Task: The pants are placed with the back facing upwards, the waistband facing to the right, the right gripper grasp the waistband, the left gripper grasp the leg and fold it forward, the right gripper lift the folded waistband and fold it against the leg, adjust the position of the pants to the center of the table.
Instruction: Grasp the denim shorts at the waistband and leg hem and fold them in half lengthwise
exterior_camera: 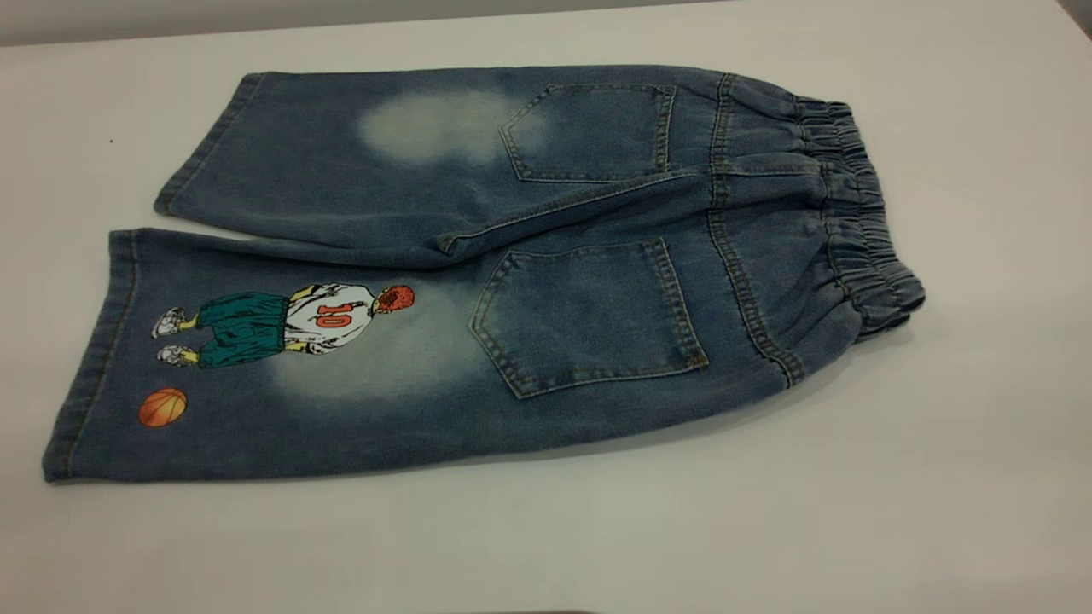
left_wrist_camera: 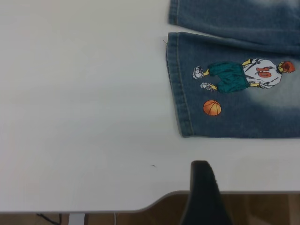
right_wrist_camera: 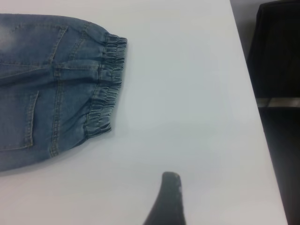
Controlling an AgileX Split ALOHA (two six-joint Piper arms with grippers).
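Observation:
The pants [exterior_camera: 529,273] lie flat on the table [exterior_camera: 981,443], back up, with two patch pockets showing. Their elastic waistband [exterior_camera: 862,230] points right. The leg [exterior_camera: 256,358] with the number-10 player and orange basketball is the near one, and the plain leg lies behind it. Neither gripper shows in the exterior view. In the left wrist view my left gripper [left_wrist_camera: 230,188] hovers over the table's edge, short of the printed leg's hem [left_wrist_camera: 178,84]; one black finger [left_wrist_camera: 202,187] shows, nothing against it. My right gripper [right_wrist_camera: 211,190] hangs over bare table off the waistband [right_wrist_camera: 105,89], one finger [right_wrist_camera: 168,197] showing alone.
The table's rounded corner edge [left_wrist_camera: 140,204] runs just under the left gripper, with brown floor beyond. Past the table's right edge [right_wrist_camera: 262,140] stands a dark piece of furniture [right_wrist_camera: 276,47]. White tabletop surrounds the pants on all sides.

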